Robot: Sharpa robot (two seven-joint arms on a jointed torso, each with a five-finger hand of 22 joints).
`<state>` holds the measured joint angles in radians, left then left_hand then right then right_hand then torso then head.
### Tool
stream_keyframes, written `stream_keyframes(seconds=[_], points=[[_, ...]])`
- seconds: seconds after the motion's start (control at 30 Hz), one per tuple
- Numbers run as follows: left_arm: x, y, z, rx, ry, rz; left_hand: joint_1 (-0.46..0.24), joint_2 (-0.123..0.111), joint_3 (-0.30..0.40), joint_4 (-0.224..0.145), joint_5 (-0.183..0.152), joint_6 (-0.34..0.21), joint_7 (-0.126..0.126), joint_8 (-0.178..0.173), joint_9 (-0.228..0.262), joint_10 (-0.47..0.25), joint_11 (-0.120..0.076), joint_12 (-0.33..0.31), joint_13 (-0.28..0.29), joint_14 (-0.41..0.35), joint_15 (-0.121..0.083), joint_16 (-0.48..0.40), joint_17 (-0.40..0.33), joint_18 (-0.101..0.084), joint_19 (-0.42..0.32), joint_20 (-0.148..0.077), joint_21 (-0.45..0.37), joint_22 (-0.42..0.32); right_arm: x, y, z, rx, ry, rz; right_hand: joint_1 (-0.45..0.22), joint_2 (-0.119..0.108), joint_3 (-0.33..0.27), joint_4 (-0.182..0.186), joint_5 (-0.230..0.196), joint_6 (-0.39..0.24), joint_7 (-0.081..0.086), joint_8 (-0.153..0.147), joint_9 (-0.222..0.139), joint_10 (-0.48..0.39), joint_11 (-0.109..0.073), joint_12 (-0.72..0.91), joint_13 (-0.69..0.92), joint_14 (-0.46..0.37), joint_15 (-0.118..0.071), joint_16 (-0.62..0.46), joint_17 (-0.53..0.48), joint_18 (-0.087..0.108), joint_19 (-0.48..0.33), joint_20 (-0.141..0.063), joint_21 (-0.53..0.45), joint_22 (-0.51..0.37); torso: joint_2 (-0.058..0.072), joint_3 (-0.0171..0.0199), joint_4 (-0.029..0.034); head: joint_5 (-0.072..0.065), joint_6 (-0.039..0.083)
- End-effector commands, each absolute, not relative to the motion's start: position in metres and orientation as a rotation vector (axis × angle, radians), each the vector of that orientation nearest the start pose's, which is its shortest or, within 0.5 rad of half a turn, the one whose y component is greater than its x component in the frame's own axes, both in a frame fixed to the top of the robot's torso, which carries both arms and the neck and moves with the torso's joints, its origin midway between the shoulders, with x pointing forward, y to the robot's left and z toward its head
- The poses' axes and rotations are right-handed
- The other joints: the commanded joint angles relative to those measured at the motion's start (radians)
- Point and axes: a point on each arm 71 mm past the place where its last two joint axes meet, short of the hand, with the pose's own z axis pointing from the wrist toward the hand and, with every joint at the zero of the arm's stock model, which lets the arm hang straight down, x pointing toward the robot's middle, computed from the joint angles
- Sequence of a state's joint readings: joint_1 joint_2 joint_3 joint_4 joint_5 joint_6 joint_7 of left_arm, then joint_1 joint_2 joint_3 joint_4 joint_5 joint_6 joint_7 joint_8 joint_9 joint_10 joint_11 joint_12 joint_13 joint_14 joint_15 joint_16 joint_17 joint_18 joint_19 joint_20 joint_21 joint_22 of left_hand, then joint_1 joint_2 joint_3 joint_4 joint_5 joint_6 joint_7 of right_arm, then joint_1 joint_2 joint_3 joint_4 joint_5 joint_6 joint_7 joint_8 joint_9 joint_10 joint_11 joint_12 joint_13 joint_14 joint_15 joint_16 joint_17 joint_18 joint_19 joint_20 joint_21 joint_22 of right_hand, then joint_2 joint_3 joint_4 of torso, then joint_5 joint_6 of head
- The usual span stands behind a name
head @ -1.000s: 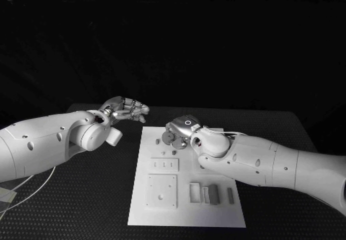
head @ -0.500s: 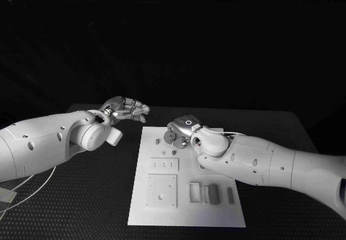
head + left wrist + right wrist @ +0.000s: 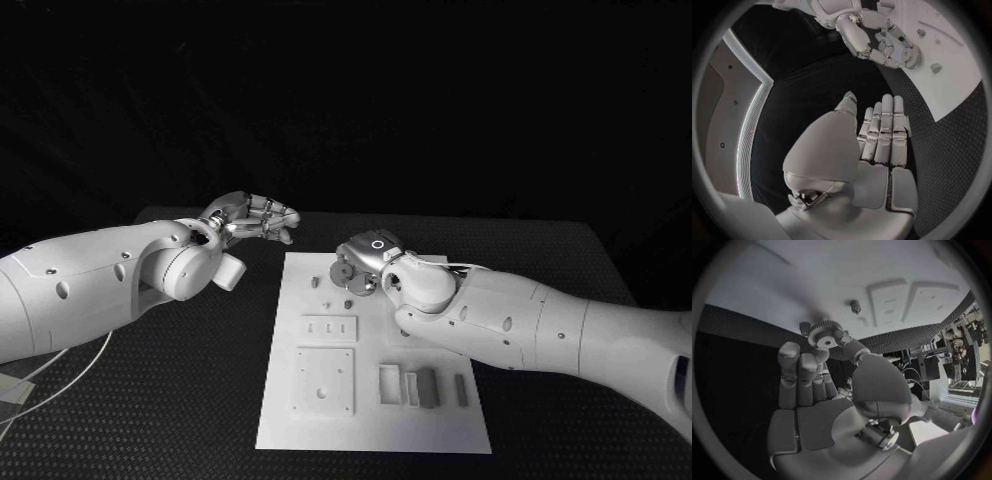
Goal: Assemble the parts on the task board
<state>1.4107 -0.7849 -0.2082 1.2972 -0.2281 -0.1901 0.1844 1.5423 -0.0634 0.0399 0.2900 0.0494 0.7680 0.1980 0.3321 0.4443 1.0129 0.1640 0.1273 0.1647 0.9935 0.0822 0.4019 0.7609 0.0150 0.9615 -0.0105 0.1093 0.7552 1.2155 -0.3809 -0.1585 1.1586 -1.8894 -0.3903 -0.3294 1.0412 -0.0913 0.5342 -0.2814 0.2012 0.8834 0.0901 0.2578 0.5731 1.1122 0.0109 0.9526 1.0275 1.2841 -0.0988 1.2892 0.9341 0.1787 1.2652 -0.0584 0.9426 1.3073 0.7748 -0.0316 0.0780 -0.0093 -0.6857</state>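
Almost nothing has moved over the last second: my right hand [image 3: 364, 262] still hovers over the far end of the flat white rectangular task board [image 3: 433, 425], pinching a small grey toothed gear [image 3: 824, 335] at its fingertips, perhaps eased a touch toward the board's right edge. So I judge the gear is still being lined up over the small pegs [image 3: 856, 305] there, not yet seated. My left hand [image 3: 254, 219] has stayed above the black tabletop [image 3: 173, 400] just off the board's far left corner, fingers straight and together, holding nothing.
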Motion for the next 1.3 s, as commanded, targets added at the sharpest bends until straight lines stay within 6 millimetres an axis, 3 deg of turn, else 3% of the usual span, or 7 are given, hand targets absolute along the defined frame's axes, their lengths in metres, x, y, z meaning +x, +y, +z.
stream_keyframes(seconds=[0.03,1.07,1.3], points=[[0.542,0.243,-0.150,-0.823,1.660,-1.258,-0.009,-0.001,0.005,0.001,0.002,-0.007,0.003,-0.005,0.000,0.001,0.008,-0.005,0.000,0.005,0.002,-0.006,0.001,0.003,0.005,-0.005,-0.005,0.001,0.521,-0.063,-0.220,-0.520,1.469,0.344,0.003,-0.004,0.002,0.003,0.003,0.036,0.031,0.001,0.001,0.000,-0.004,0.004,-0.002,0.003,-0.003,-0.007,0.001,0.083,0.004,-0.004,0.004,0.016,0.000,-0.0003,0.0003,-0.001,0.000],[0.542,0.241,-0.149,-0.821,1.662,-1.260,-0.009,-0.001,0.005,0.001,0.002,-0.007,0.003,-0.005,0.000,0.002,0.008,-0.006,0.001,0.005,0.002,-0.008,0.003,0.003,0.005,-0.005,-0.007,0.001,0.525,-0.065,-0.227,-0.510,1.507,0.325,0.004,-0.004,0.003,0.001,0.003,0.034,0.031,-0.001,0.000,0.000,-0.004,0.005,-0.004,0.004,-0.003,-0.008,0.002,0.083,0.005,-0.004,0.004,0.016,0.000,-0.0006,0.0002,-0.001,-0.003],[0.543,0.241,-0.149,-0.820,1.662,-1.260,-0.009,-0.002,0.005,0.001,0.002,-0.007,0.003,-0.005,0.000,0.002,0.008,-0.006,0.001,0.005,0.002,-0.009,0.003,0.003,0.005,-0.005,-0.007,0.001,0.528,-0.068,-0.230,-0.508,1.539,0.309,0.002,-0.015,0.004,0.000,0.003,0.007,0.039,-0.020,-0.009,-0.005,0.004,0.002,-0.009,0.003,0.003,-0.013,0.001,0.083,0.003,-0.004,-0.001,0.015,0.000,-0.0007,0.0006,0.000,-0.005]])
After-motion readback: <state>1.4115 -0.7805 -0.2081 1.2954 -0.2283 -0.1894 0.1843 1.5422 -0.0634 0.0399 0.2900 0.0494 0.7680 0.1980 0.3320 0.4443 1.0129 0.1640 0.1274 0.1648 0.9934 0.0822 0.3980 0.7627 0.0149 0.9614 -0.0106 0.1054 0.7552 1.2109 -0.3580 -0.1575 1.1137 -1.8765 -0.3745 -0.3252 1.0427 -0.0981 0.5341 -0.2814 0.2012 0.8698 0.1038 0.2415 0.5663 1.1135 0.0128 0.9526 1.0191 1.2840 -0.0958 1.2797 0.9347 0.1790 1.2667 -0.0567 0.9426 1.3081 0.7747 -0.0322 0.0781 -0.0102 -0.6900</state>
